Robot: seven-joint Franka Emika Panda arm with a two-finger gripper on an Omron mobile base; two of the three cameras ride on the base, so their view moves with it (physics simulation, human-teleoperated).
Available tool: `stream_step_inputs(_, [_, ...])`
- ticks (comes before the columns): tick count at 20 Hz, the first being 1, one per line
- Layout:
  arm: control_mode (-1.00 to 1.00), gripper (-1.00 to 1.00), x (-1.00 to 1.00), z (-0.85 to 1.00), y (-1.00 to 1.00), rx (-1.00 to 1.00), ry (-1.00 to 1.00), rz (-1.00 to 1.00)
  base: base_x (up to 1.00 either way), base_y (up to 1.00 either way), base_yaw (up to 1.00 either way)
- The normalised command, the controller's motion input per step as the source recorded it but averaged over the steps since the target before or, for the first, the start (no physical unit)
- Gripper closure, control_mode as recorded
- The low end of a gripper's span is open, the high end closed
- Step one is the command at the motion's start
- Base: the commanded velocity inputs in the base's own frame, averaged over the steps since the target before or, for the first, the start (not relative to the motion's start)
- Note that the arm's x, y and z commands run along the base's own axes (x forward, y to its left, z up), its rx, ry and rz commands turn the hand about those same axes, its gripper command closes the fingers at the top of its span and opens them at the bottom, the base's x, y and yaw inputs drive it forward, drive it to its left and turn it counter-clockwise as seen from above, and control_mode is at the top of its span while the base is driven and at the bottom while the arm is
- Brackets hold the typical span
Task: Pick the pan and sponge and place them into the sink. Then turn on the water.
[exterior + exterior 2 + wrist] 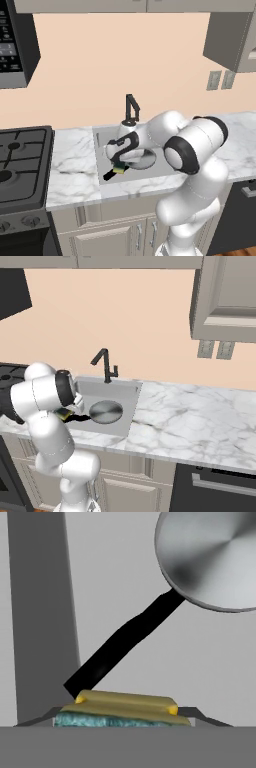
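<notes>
- At the sink's (102, 137) near-left part you see the gripper (119, 169) grasping the sponge (120, 710).
- Just right, the pan (105, 411) lies inside the sink, handle pointing left toward the sponge.
- Behind stands the faucet (104, 364).

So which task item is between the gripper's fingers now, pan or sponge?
The yellow-and-green rectangular sponge sits between the fingers; the round grey metal pan with the black handle lies apart in the basin.

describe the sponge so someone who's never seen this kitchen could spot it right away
Find the grey sink set in the marble counter, under the black faucet. Over its near end, the gripper holds the sponge by the pan handle's tip. It's the one small yellow-and-green block beside that round metal pan.
</notes>
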Motion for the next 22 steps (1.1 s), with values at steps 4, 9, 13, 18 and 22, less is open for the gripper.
stream_step_inputs(4, [-1.0,1.0,0.09,-0.13,0.05,-0.01,0.0,0.0,0.0,0.0,0.0])
stream_step_inputs(9, [-1.0,1.0,0.07,-0.16,0.11,0.0,0.0,0.0,0.0,0.0,0.0])
stream_step_inputs(13, [-1.0,1.0,0.09,-0.11,0.02,0.0,0.0,0.0,0.0,0.0,0.0])
stream_step_inputs(18, [-1.0,1.0,0.09,-0.15,0.01,0.0,0.02,0.0,0.0,0.0,0.0])
stream_step_inputs(22, [-1.0,1.0,0.08,-0.19,0.0,0.0,0.02,0.0,0.0,0.0,0.0])
